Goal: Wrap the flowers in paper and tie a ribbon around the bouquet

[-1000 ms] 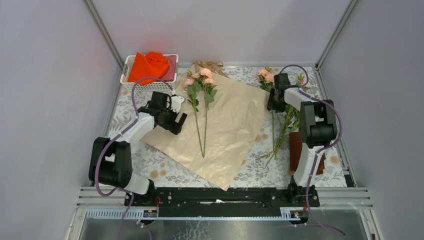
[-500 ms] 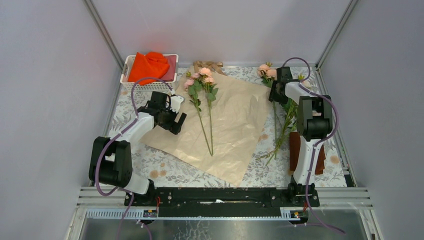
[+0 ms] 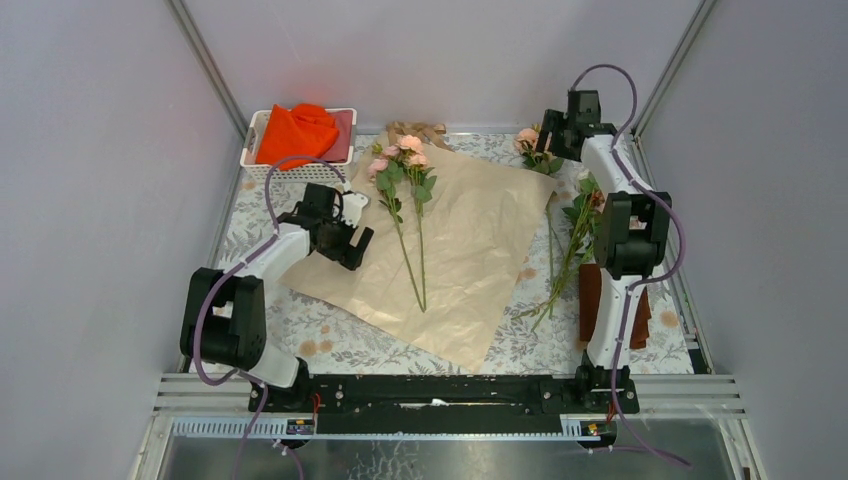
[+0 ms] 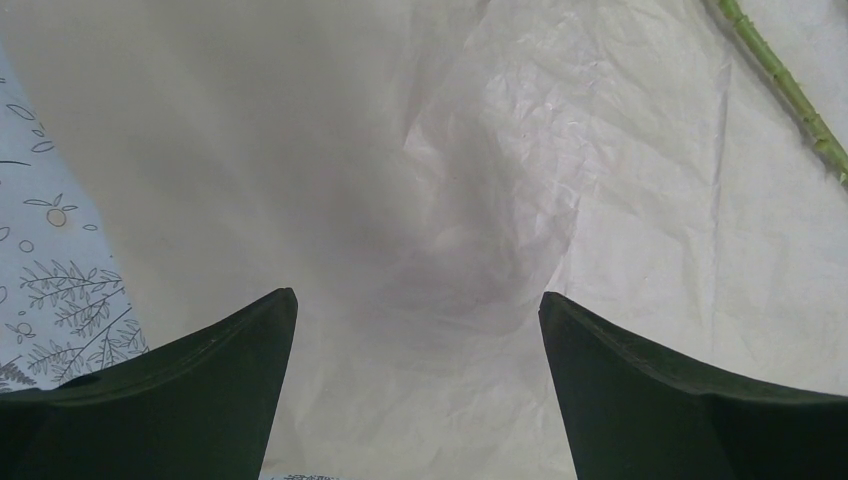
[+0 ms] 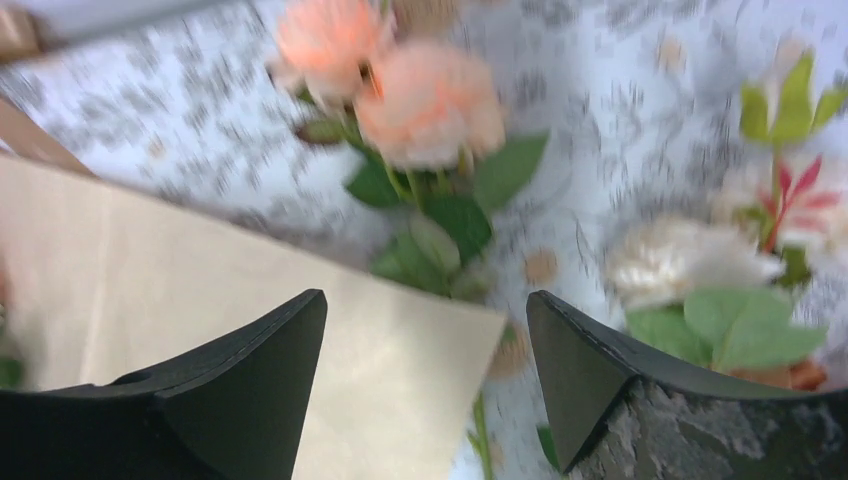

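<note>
One sheet of paper [image 3: 470, 240] and one basket [image 3: 258, 128] holding one orange-red cloth [image 3: 297, 130] are seen. Two flowers [image 3: 411, 146] are laid on the paper. The stems [image 3: 572, 245] beside it cannot be counted.

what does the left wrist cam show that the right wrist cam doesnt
Only left wrist: a bare green stem lying on crumpled paper. Only right wrist: peach blooms and a cream bloom, blurred, past the sheet's corner. Both: the paper, the patterned mat, and open empty jaws on the left gripper and right gripper.

Matt, creased thin paper [image 3: 455, 240], printed mat [image 3: 330, 340], white plastic basket [image 3: 255, 135]
</note>
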{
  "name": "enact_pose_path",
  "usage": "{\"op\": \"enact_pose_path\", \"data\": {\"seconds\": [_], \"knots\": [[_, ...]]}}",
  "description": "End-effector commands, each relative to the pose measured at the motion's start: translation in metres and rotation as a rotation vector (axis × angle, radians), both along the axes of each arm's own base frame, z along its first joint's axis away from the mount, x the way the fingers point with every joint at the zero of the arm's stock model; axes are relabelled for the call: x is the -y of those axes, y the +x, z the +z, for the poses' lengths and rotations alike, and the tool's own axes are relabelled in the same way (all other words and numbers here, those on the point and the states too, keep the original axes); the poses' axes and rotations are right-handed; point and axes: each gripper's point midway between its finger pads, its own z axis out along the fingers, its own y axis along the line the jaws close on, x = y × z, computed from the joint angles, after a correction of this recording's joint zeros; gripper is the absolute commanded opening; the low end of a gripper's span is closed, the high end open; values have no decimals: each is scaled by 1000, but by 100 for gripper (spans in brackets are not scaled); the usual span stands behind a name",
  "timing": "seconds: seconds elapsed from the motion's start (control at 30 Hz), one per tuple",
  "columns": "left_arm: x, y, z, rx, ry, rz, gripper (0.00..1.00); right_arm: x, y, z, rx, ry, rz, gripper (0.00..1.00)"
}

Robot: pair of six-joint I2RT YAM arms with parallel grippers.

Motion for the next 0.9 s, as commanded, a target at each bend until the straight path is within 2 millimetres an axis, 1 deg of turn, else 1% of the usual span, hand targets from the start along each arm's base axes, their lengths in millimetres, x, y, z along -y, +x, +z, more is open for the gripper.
{"op": "enact_pose_path", "data": {"seconds": [0.0,0.03,0.07,0.1,0.2,0.27,0.3,0.33,0.37,0.4,0.43,0.5,0.53,0.57,0.6,0.67,0.73,0.8,0.83,0.87], "knots": [[-5,10,-2,16,8,29,98,1,34,-15,15,29,-59,82],[-5,10,-1,14,7,27,98,1,36,-32,-20,25,-60,82],[-5,9,0,9,4,27,98,0,41,-31,-15,25,-58,82],[-4,9,1,7,-2,23,98,0,41,-50,-55,23,-57,82],[-2,9,3,-2,-15,15,98,1,43,-76,-108,14,-49,81],[-3,9,2,-6,-12,12,98,1,44,-90,-129,7,-37,78],[-3,8,2,-8,-10,11,98,3,45,-95,-133,-7,-34,73],[-3,8,3,-7,-10,12,98,11,47,-96,-131,-32,-45,63],[-3,8,3,-8,-12,12,98,24,48,-95,-128,-62,-76,52],[-3,6,3,-9,-13,11,98,29,50,-90,-116,-77,-90,41],[-3,6,4,-6,-15,10,98,46,52,-84,-101,-82,-121,29],[-3,5,4,-6,-17,10,98,71,55,-63,-55,-116,-159,12],[-3,4,4,-8,-18,12,98,82,56,-47,-25,-151,-176,5],[-3,4,4,-6,-18,15,98,93,56,-27,6,-197,-192,0],[-3,4,4,-5,-19,15,98,104,56,-6,38,-249,-210,0],[-3,3,7,0,-24,13,98,121,52,45,108,-353,-240,0],[-2,2,9,9,-32,11,98,139,39,102,179,-454,-294,0],[-1,1,12,18,-40,5,98,150,18,163,284,-512,-364,0],[0,1,13,22,-41,4,98,152,6,187,332,-527,-388,0],[-1,1,14,25,-43,5,98,152,-12,231,428,-523,-418,0]]}}
